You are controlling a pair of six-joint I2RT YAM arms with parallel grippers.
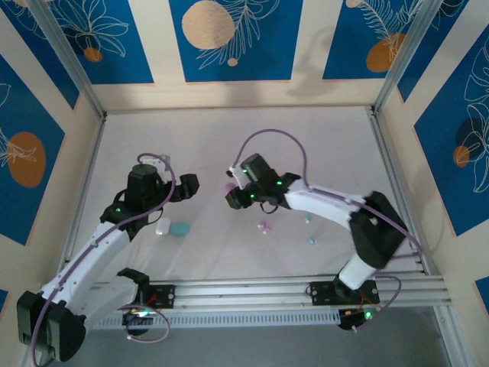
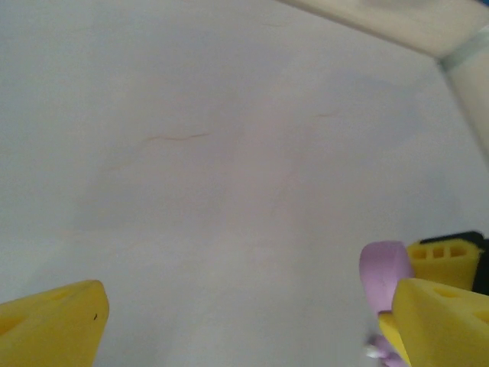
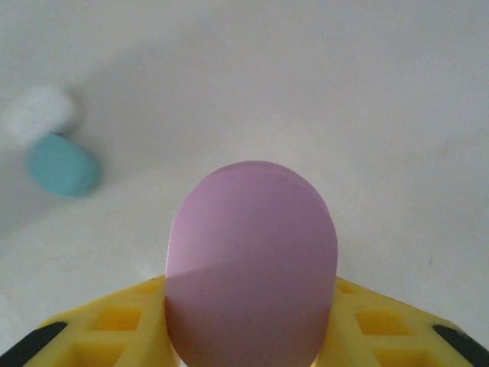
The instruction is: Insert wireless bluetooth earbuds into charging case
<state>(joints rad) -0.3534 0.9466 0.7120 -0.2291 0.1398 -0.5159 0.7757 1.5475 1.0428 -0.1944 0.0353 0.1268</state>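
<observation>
A pink case [image 1: 228, 186] can be seen right at the tip of the right gripper [image 1: 231, 197], mid-table [image 1: 321, 145]. The left gripper [image 1: 186, 186] is parked close by, facing it. A white case [image 1: 163, 226] and a teal case [image 1: 180, 228] are laid side by side, touching. Tiny earbuds [image 1: 263, 227] are scattered further right.

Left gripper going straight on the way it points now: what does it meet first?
Probably the pink case held by the right gripper, beside the left gripper's right finger; the middle of its gap faces bare table. Depth unclear.
</observation>
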